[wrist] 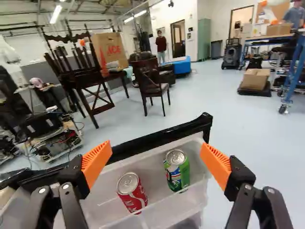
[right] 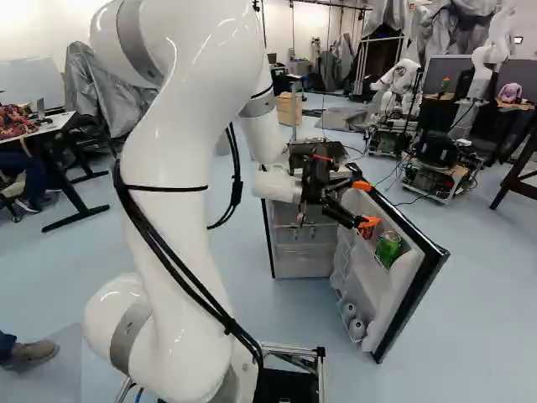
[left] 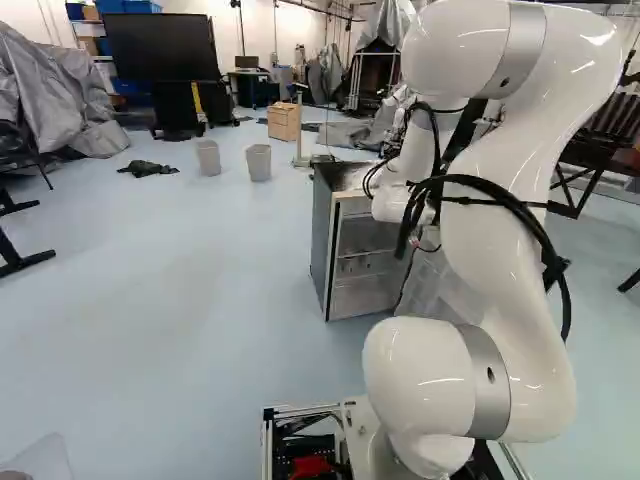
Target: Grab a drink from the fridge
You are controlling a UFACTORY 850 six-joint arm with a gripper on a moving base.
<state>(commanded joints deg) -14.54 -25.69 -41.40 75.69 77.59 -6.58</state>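
Showing beyond the arm in the left base view, the fridge borders wide floor. Right base view: the pincer is by the open door. Wrist view: its fingers stand wide — ahead, a labelled red can and green can sit in the bin inside the black edge.

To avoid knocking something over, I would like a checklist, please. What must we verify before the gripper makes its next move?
1. Fridge door open: ok, it stands swung out.
2. Gripper open: ok, its fingers are wide apart.
3. Drinks present and upright: ok, a red can and a green can stand in the door shelf.
4. Gripper lined up on one can: not ok, both show between the fingers.
5. Which can is wanted: cannot tell, the task says only "a drink".
6. Enough room for the fingers beside either can: cannot tell.
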